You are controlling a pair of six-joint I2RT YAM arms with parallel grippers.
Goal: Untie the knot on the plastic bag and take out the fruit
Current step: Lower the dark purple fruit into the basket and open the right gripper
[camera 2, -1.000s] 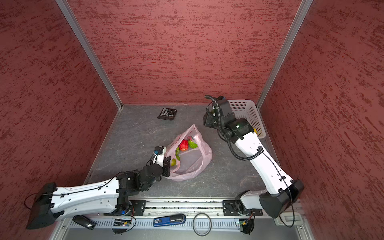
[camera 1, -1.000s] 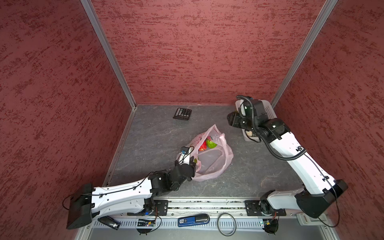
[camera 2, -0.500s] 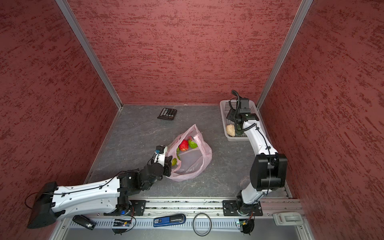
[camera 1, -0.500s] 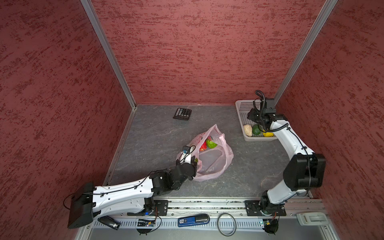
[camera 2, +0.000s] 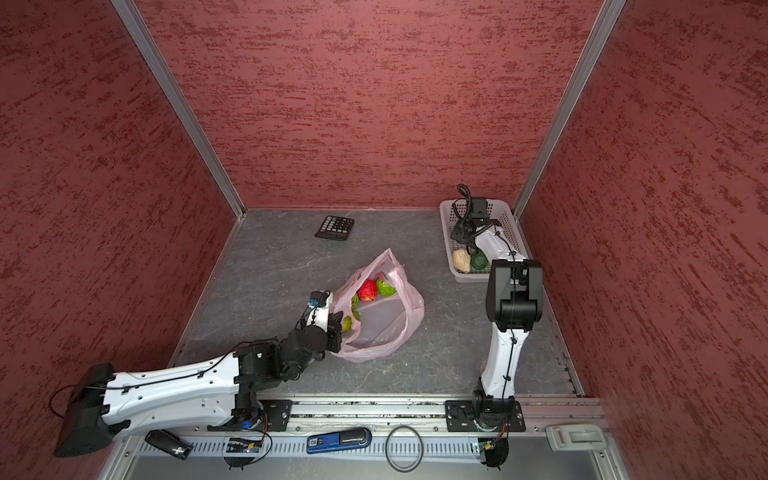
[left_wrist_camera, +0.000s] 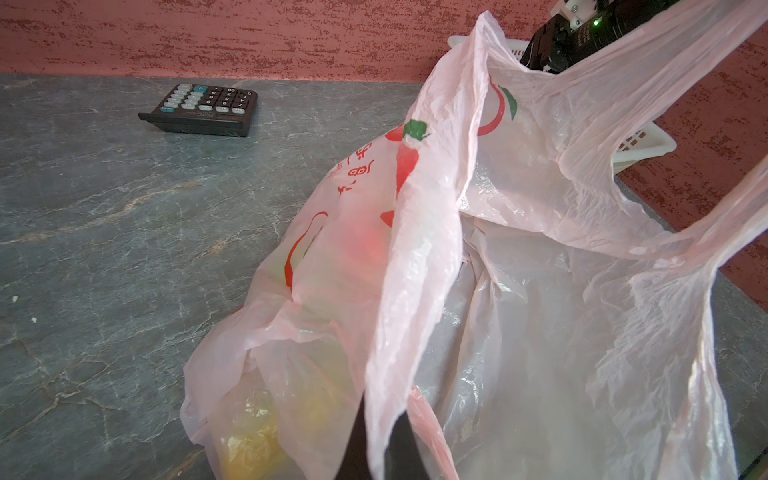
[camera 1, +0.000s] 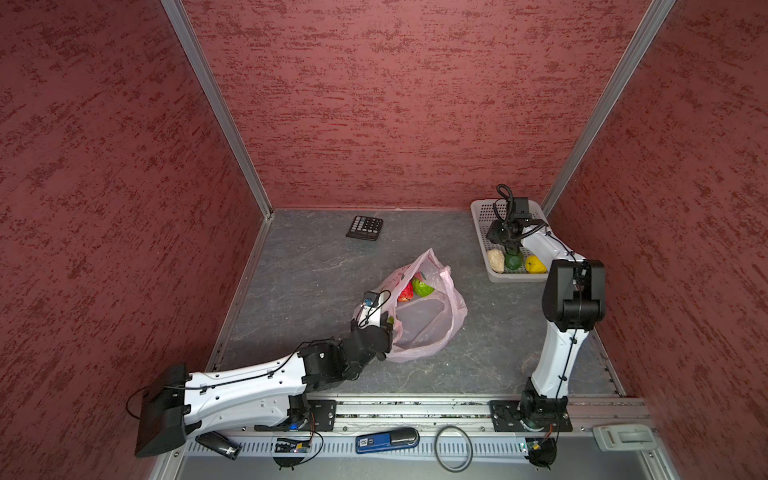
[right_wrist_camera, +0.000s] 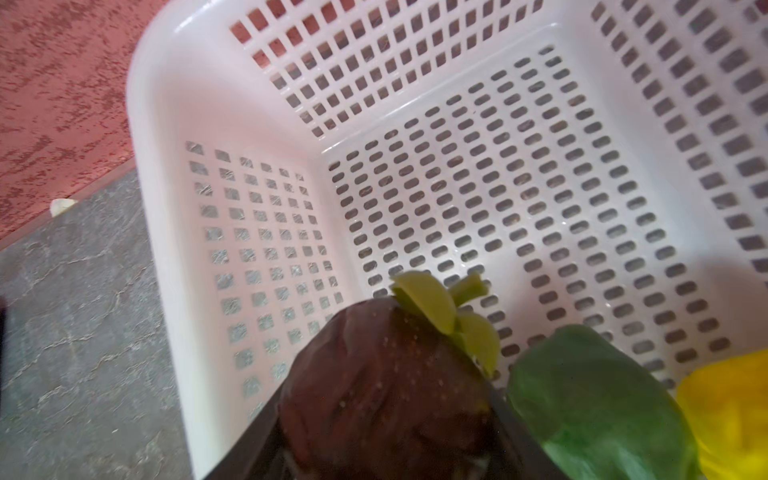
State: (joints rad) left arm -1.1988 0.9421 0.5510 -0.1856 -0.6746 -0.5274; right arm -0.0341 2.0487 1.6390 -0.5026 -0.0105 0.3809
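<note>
Left gripper [camera 1: 386, 330] was pinched tight on the bag [camera 1: 432, 328] at its near-left rim, lifting the film, probably to prop the mouth open for the other arm. The bag lay mid-table, mouth up. No knot was visible and the handle loops [left_wrist_camera: 648, 70] were apart, so untying looked done. Inside sat a red fruit [camera 1: 406, 292] touching a light green fruit [camera 1: 422, 287], and a yellow-green fruit [camera 2: 347, 323] just beside the left jaws. Further back right, the right gripper [camera 1: 514, 249] hung over the basket [camera 1: 481, 216], jaws part-spread and gripping a brown fruit [right_wrist_camera: 386, 395]. It looked set to drop it beside the beige fruit [camera 1: 495, 260], dark green fruit [camera 1: 514, 261] and yellow fruit [camera 1: 535, 264] lying there. Calculator [camera 1: 365, 227] sat at the back, well apart and irrelevant.
</note>
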